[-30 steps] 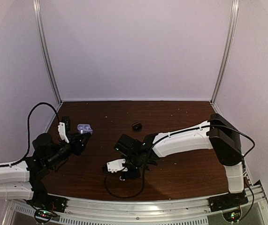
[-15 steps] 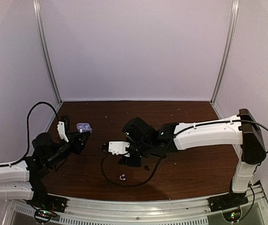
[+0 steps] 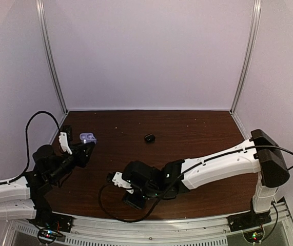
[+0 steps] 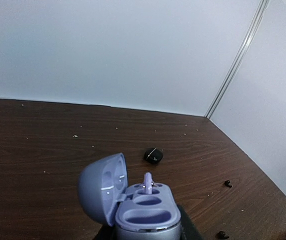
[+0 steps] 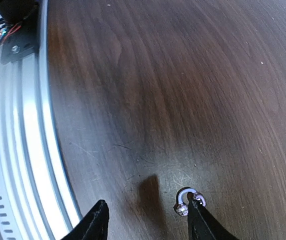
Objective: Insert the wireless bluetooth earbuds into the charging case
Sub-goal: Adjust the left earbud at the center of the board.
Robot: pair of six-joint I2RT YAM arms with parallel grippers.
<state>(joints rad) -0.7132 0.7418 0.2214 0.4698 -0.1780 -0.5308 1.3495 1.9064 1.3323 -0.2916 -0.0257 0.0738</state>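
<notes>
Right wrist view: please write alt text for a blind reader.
A tiny pale shiny earbud lies on the dark wooden table beside one fingertip of the open right pincer. A metal rail runs at left.

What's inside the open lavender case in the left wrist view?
One lavender earbud stands in a rear well of the lavender case; the nearer wells look empty. Its base is cut off.
</notes>
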